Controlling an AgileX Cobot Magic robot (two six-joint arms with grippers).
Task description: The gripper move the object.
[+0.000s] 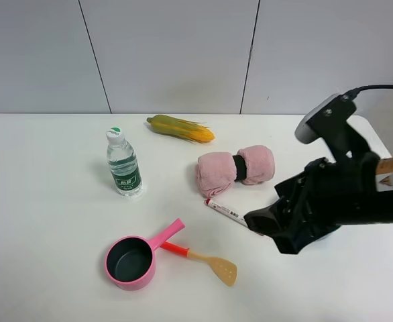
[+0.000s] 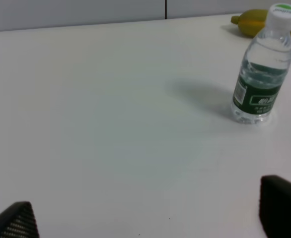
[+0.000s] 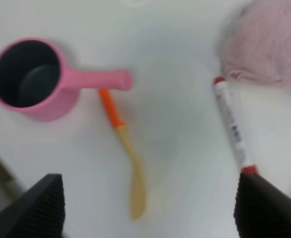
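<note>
Table [image 1: 35,221] carries everything, white and flat. Over it the right gripper [image 1: 257,221] hangs high, its fingers [image 3: 269,208] spread wide and holding nothing. To pick well, it likely needs a sideways shift so both fingers straddle the marker pen [image 1: 227,212] before closing. Pink towel roll [image 1: 235,171] sits at the gripper's 11 o'clock. The marker pen lies flat at the towel's 6 o'clock and the gripper's 10 o'clock, its near end beside one finger, not centred.
</note>
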